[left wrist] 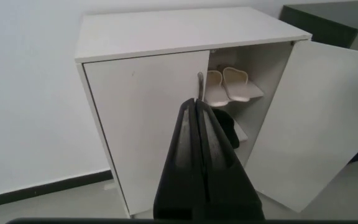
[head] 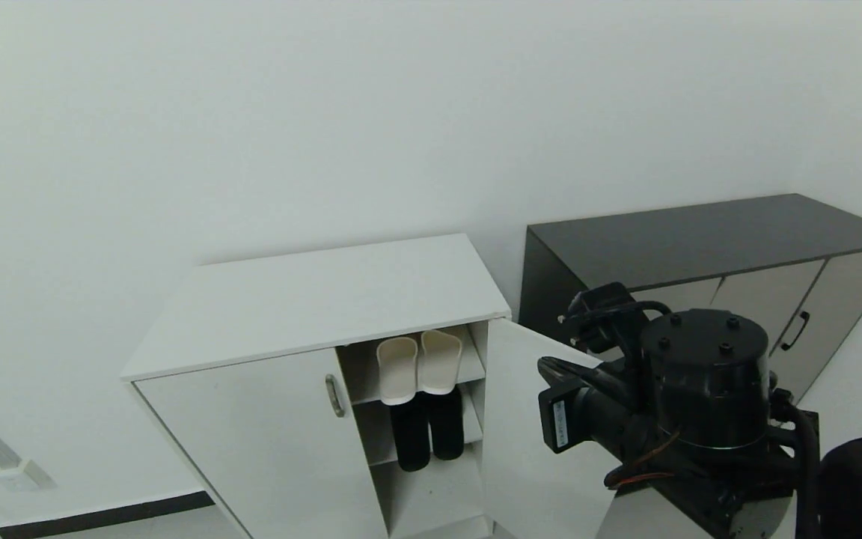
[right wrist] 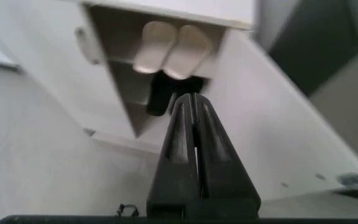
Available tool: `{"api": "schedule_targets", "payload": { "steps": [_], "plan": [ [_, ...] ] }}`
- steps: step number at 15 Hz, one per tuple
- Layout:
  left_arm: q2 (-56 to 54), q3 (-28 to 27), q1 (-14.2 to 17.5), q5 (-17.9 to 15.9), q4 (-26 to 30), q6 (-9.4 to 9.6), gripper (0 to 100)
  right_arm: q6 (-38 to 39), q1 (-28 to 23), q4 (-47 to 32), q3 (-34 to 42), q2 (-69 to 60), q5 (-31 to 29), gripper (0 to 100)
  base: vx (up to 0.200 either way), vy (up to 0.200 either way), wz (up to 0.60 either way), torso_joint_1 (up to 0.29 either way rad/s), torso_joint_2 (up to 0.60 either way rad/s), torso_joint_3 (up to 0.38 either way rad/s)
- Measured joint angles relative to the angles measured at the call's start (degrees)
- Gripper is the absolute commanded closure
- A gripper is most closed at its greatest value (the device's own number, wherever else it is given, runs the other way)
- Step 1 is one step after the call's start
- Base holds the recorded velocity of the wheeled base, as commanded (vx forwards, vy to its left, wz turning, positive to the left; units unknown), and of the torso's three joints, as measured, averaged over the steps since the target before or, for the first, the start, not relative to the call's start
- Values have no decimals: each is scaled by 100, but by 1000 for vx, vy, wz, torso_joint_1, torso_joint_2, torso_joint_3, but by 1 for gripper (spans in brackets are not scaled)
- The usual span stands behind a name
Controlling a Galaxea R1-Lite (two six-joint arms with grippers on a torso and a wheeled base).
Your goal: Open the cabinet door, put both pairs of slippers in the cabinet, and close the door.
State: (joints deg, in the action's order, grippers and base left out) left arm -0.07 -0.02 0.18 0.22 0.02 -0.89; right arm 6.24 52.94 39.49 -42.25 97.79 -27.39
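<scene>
Cream foam slippers (head: 420, 363) and black slippers (head: 427, 438) sit shelved inside the white wooden cabinet (head: 311, 299); I judge my right hand (right wrist: 194, 102), pressed together and empty, should push the open white door (head: 528, 449) shut near its free edge.

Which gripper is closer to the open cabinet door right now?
Right. The right gripper is beside the open door; the left gripper is in front of the closed door, farther off.

Bright, even room light, probably from overhead, wall (head: 326, 112) evenly lit, cabinet (head: 311, 299) top pale, soft shade under its lip and inside, black slippers (head: 410, 442) sunk in that shade, dull sheen on the sideboard (head: 700, 232) top.
</scene>
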Motion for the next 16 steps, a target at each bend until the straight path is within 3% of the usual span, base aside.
{"api": "schedule_targets", "payload": {
  "steps": [2, 9, 16],
  "plan": [
    [0, 0, -5, 2, 7, 0, 100, -37, -11, 11, 2, 9, 5, 100, 0, 0, 0, 0, 0, 0],
    [0, -2, 0, 0, -2, -1, 100, -56, -41, 23, 13, 20, 0, 100, -200, 0, 0, -2, 1, -1],
    [0, 0, -5, 0, 0, -15, 100, -160, -449, 146, 52, 127, 5, 100, 0, 0, 0, 0, 0, 0]
  ]
}}
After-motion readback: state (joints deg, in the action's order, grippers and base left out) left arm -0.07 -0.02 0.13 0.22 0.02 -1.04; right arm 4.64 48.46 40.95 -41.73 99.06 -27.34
